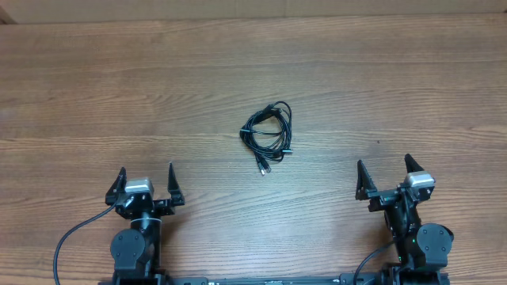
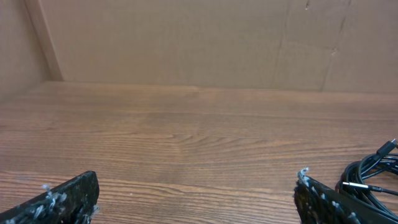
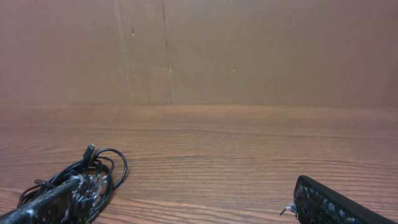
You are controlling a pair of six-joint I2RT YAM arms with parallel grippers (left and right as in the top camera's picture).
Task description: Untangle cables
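Clock bearings are being read from the overhead view, with 12 pointing away from the robot.

Near edge, 6 o'clock side: left tool (image 1: 146,176) is sitting low at about 7 o'clock, fingers spread wide, nothing between them. Right tool (image 1: 384,169) is sitting at about 5 o'clock, likewise spread wide and carrying nothing. Both are resting well apart from the work.

Mid desk (image 1: 95,87): the cables (image 1: 267,131) are lying in one small bunch of loose overlapping loops, roughly between the two tools and farther out, about as near one as the other. Each wrist view is catching the bunch at its inner edge, partly behind a finger.

Orientation: the bunch is reading as a slightly stretched oval, long axis running from about 1 o'clock down to about 7 o'clock. One plug tail (image 1: 264,166) is trailing out of the loops toward 6 o'clock, pointing back at the robot. A second plug end appears to be poking out at the far end; I cannot tell how many cords there are.

Step in hand, as judged: first reach, nothing gripped yet. Doing it well probably means one tool taking the free plug tail, since it is lying clear of the loops, while the other is pinning or lifting an outer loop on the opposite side, then drawing apart along the long axis slowly, so the loops open rather than cinch.

Far: bare wood grain, then a brown cardboard wall (image 3: 249,50).
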